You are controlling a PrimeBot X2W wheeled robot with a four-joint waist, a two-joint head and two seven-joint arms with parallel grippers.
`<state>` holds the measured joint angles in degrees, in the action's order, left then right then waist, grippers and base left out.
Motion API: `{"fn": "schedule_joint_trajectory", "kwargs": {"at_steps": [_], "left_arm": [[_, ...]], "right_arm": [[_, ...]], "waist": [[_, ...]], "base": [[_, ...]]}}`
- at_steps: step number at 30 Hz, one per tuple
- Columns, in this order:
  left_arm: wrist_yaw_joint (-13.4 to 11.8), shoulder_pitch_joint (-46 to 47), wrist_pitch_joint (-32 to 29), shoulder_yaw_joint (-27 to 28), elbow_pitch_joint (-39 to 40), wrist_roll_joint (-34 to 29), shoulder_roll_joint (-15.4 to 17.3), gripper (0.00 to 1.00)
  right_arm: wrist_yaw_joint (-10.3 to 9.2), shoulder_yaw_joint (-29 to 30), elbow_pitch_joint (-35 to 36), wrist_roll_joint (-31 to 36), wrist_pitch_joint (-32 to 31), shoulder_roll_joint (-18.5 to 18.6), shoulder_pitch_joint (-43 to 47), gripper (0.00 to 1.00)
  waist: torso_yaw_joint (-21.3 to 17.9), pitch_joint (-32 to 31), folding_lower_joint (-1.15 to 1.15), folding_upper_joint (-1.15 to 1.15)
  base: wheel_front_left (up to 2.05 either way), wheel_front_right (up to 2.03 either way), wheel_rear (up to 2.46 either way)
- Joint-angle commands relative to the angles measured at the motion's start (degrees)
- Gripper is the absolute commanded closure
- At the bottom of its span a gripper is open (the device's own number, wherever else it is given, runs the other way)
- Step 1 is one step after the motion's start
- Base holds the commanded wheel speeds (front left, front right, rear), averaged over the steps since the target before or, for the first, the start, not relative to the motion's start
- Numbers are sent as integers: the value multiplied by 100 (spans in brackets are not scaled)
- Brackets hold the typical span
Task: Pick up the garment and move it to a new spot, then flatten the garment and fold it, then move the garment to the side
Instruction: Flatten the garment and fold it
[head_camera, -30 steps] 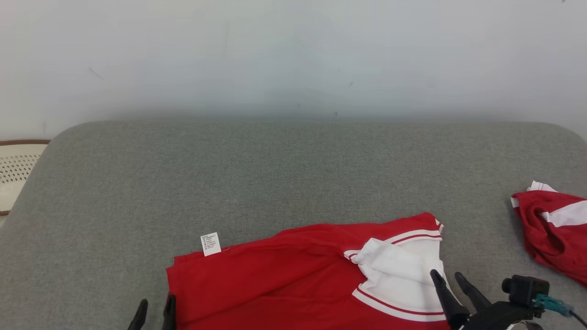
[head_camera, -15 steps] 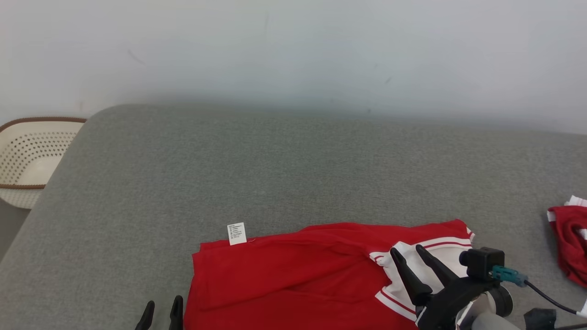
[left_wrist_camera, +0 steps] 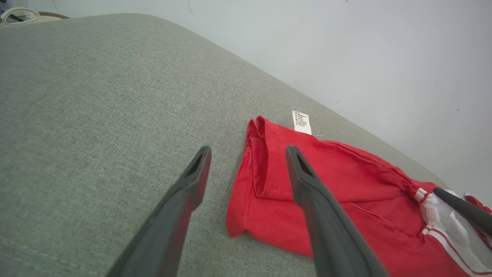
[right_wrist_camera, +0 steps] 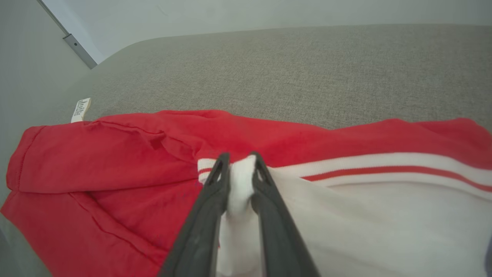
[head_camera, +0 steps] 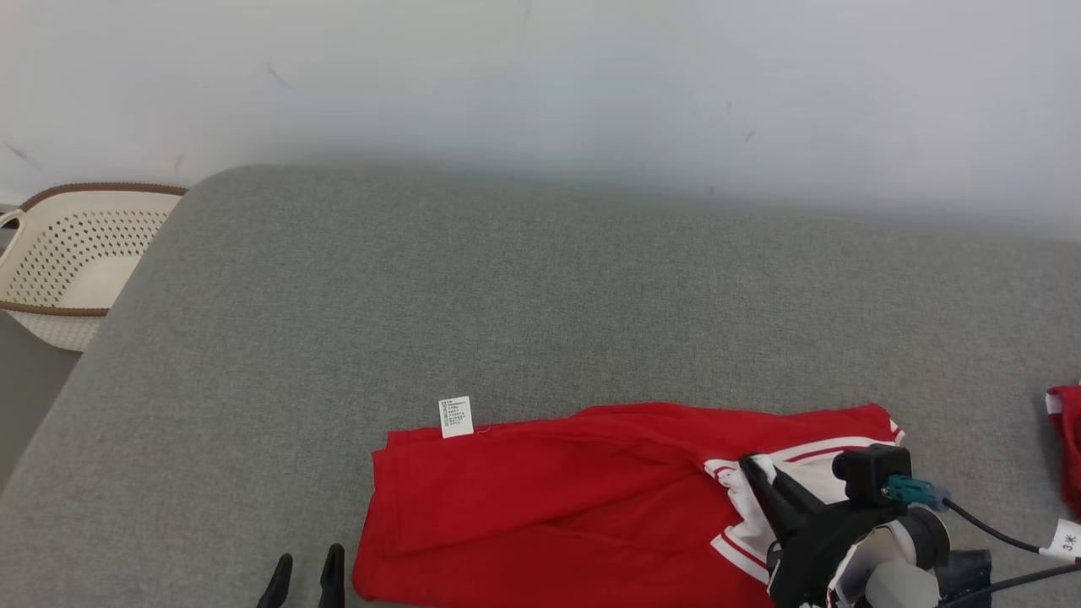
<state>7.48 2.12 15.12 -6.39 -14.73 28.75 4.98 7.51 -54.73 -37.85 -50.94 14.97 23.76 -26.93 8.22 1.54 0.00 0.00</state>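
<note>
Right wrist view: right claw (right_wrist_camera: pixel 239 158) is now pinched shut on a white fold of the garment (right_wrist_camera: pixel 115 154); a second ago it hung open beside it. Head camera panned; garment itself hasn't shifted, low centre of grey cushion (head_camera: pixel 507 295). Left claw (left_wrist_camera: pixel 246 151) open, just off the red hem. Likely ready to pull flat.

Care tag (head_camera: pixel 456 416) — white, sewn at the far edge of the red garment (head_camera: pixel 574 498). It carries several short lines of dark print. The print is too small to read in the head view and no clearer in either wrist view.

Cable tag (head_camera: pixel 1066 540) — white, on the dark cable (head_camera: pixel 988 523) at lower right. It reads "3", followed by a mark I cannot make out.
</note>
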Motion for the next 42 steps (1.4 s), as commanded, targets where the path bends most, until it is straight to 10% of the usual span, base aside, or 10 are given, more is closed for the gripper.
{"fn": "schedule_joint_trajectory", "kwargs": {"at_steps": [1, 14, 15, 16, 17, 28, 42], "left_arm": [[1, -11, 2, 1, 20, 13, -7, 0], [1, -54, 2, 47, 121, 80, -43, 0], [1, -70, 2, 49, 126, 83, -38, 0], [1, -82, 2, 54, 135, 76, -35, 0], [1, -96, 2, 62, 137, 69, -32, 0], [1, -69, 2, 111, 147, 39, -70, 0], [1, 3, 2, -135, 105, 92, -40, 0]], "right_arm": [[-4, -35, 2, -48, 23, 3, -83, 100], [-4, 159, 534, 56, 23, -50, 682, 100], [-4, 170, 606, 77, 23, -50, 779, 75], [-4, 165, 689, 92, 23, -55, 872, 22], [-4, 151, 780, 89, 23, -67, 965, 0], [-4, 261, 1268, 15, 21, 422, 1407, 0], [-4, 951, 552, 619, -28, 149, 724, 0]], "waist": [[-19, 25, 0, 0], [-300, -71, 0, 0], [-324, -81, 0, 0], [-349, -92, 0, 0], [-368, -98, 0, 0], [-593, -116, 0, 0], [-445, -79, 0, 0]], "base": [[0, 0, 0], [0, 0, 0], [0, 0, 0], [0, 0, 0], [0, 0, 0], [0, 0, 0], [0, 0, 0]]}}
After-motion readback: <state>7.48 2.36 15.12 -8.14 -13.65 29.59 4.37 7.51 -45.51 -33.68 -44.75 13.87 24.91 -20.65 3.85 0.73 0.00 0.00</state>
